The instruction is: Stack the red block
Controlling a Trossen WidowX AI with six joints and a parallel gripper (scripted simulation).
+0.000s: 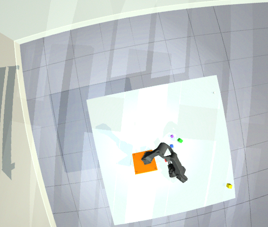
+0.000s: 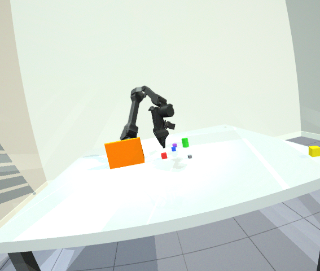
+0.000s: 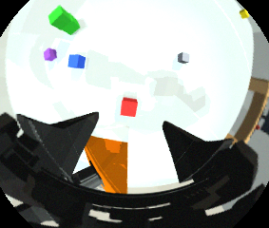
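Observation:
The red block (image 2: 163, 155) (image 3: 129, 106) lies on the white table; in the top view only a sliver of it (image 1: 165, 160) shows beside the arm. The green tower (image 1: 180, 140) (image 2: 185, 142) (image 3: 64, 20) stands upright on the table, beyond the blue block, with nothing on top. My gripper (image 3: 132, 119) is open and empty. It points down above the table, and in the wrist view the red block shows ahead of the gap between the fingertips. In the exterior view the fingertips (image 2: 163, 147) show higher than the red block.
A blue block (image 1: 171, 145) (image 2: 173, 149) (image 3: 76, 61) and a purple block (image 1: 171, 136) (image 2: 174, 144) (image 3: 50, 54) lie near the tower. A small grey block (image 2: 189, 156) (image 3: 183, 57) lies right of the red one. A yellow block (image 1: 229, 186) (image 2: 314, 151) is near the table edge. The arm stands by an orange base (image 1: 138, 169) (image 2: 125, 154).

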